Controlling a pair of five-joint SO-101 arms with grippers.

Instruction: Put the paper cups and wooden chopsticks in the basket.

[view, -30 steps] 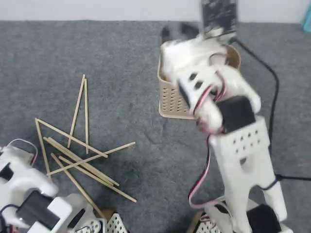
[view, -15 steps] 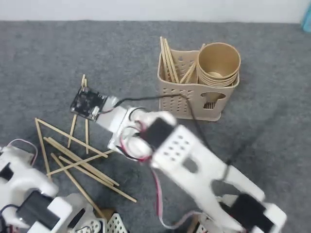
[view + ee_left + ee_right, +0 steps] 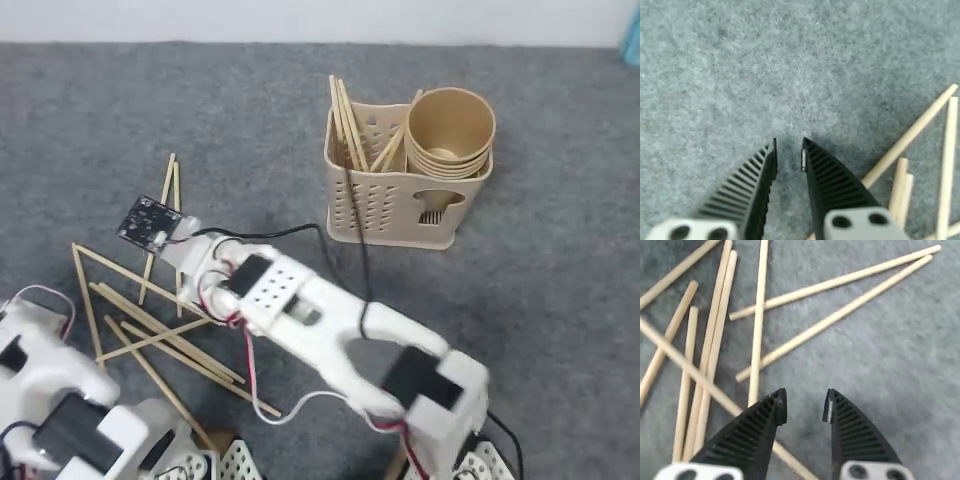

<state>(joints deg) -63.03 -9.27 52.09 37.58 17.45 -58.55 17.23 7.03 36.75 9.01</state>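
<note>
The right gripper [image 3: 805, 407] has its jaws a little apart with nothing between them, tips just above the carpet [image 3: 890, 340]. One tip is over a loose chopstick, and the other loose chopsticks [image 3: 758, 325] fan out beyond it, several crossing one another. In the high view the right arm [image 3: 310, 320] stretches from its base at 5 o'clock towards 9 o'clock. Its wrist board [image 3: 150, 222] sits over the 12 o'clock edge of the loose pile. That pile lies flat on the carpet at about 8 o'clock on the table, a tangle of long sticks, two of them lying almost side by side at its 12 o'clock end. The left gripper [image 3: 789, 150] also has its jaws slightly parted and grips nothing. It points down at bare carpet with the ends of a few loose chopsticks just beside one finger. The left arm [image 3: 50, 400] is folded low at 7 o'clock, at the 6 o'clock side of the pile. The basket [image 3: 385, 205] stands upright at about 1 o'clock, well apart from both grippers. A nested stack of cups [image 3: 450, 130] sits mouth-up in its 3 o'clock compartment. Some stowed chopsticks [image 3: 347, 115] stand leaning in its 9 o'clock compartment, their ends rising above the rim.
</note>
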